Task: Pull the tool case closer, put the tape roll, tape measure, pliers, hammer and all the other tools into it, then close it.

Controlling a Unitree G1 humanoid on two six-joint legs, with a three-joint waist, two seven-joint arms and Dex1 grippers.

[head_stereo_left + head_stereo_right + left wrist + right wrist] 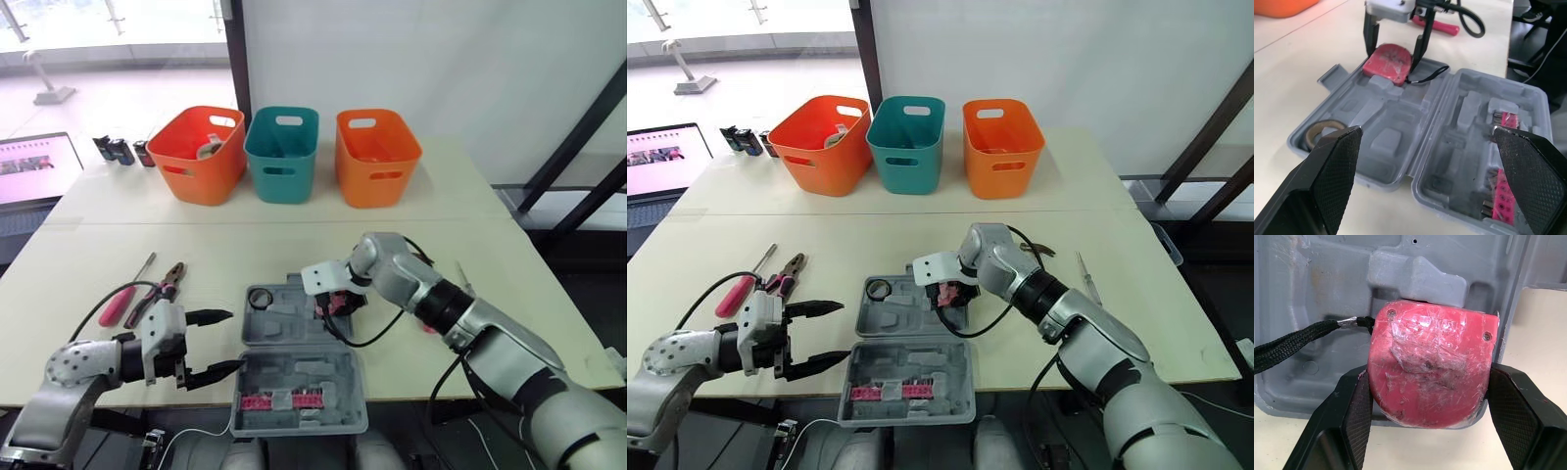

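Note:
The grey tool case (pixel 290 328) lies open at the table's front middle. A tape roll (pixel 263 297) sits in its far left pocket, and pink bit racks (pixel 284 399) fill the near half. My right gripper (pixel 945 294) is opening around the red tape measure (pixel 1432 367) at the case's far right corner with its black strap (pixel 1298 342) trailing into the tray. My left gripper (pixel 233 340) stands open just left of the case, with nothing between its fingers. The pliers (pixel 162 286) and a red-handled screwdriver (pixel 118 304) lie to the left.
Two orange baskets (pixel 201 157) (pixel 375 157) and a teal basket (pixel 281 157) stand in a row at the back. A laptop (pixel 34 166) is at the far left. A red-handled tool (pixel 428 328) and a thin tool (pixel 462 279) lie right of the case.

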